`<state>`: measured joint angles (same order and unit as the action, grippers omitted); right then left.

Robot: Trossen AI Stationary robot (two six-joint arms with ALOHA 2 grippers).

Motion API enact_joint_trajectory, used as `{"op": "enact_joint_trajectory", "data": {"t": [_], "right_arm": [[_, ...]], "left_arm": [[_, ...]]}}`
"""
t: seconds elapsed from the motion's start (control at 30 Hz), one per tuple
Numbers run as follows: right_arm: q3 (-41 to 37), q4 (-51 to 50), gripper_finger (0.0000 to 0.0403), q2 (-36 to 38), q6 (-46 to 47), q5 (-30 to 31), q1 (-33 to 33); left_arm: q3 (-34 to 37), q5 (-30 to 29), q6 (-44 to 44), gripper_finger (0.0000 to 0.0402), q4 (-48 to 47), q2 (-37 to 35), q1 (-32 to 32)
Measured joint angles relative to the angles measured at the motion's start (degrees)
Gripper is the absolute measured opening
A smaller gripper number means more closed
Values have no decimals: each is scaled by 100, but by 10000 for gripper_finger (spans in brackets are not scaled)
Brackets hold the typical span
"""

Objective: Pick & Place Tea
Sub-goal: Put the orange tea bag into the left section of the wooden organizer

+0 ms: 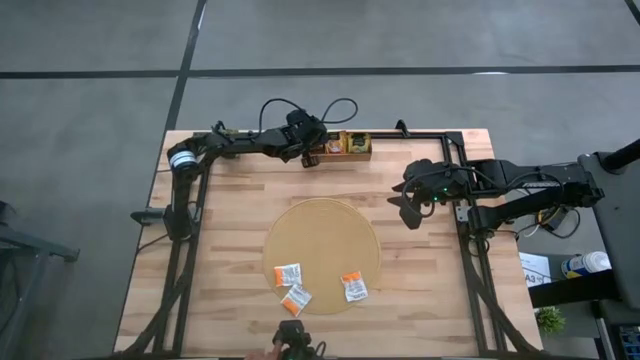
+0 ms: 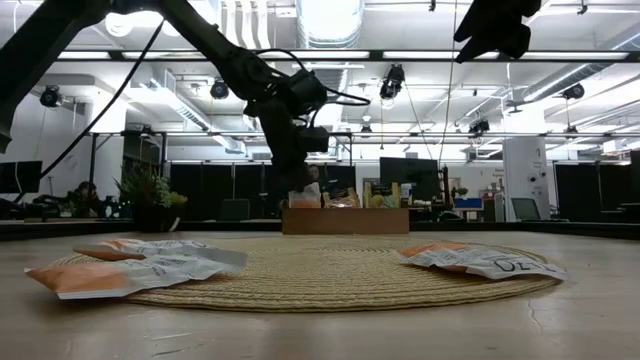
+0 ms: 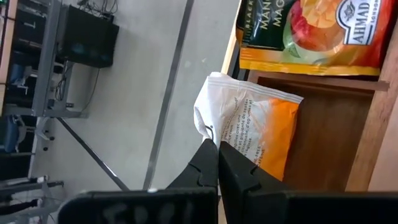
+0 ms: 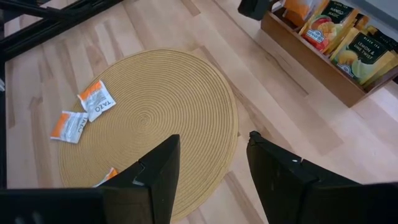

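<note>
My left gripper (image 1: 308, 155) is at the far edge of the table, over the left end of the small wooden tray (image 1: 345, 157), and is shut on a white and orange tea sachet (image 3: 258, 127). Dark green and yellow sachets (image 3: 311, 31) stand in the tray's neighbouring compartment. Three white and orange sachets (image 1: 289, 274) (image 1: 296, 299) (image 1: 354, 287) lie flat on the near part of the round tan mat (image 1: 322, 225). My right gripper (image 1: 410, 208) hangs open and empty above the table, just off the mat's far right edge. My left gripper pinches the sachet's white end (image 3: 210, 132), near a corner, between its two fingertips (image 3: 231, 163). The fingers slant down from the table's left. The sachet's orange end (image 3: 280, 143) reaches into the tray's end compartment. Whether it rests on the tray's floor cannot be told.
A dark frame (image 1: 465, 230) runs along the table's left, far and right sides. A small dark device (image 1: 292, 338) sits at the near edge, below the mat. Bare wood (image 1: 230, 200) lies between the mat and the tray.
</note>
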<state>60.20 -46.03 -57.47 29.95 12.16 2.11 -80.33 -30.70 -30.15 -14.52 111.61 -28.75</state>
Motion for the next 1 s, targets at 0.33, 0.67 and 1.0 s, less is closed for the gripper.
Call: {"op": "enact_joint_trajectory", "data": {"t": [0.33,0.67,1.0], "right_arm": [[0,1,182,0,5,50,0],[0,-1,182,0,-9,151,0],[0,-3,182,0,-13,149,0]], "left_arm": [[1,127,-234,0,114,0,-24],[1,262,-230,9,155,0,-52],[1,256,-230,93,164,0,-79]]}}
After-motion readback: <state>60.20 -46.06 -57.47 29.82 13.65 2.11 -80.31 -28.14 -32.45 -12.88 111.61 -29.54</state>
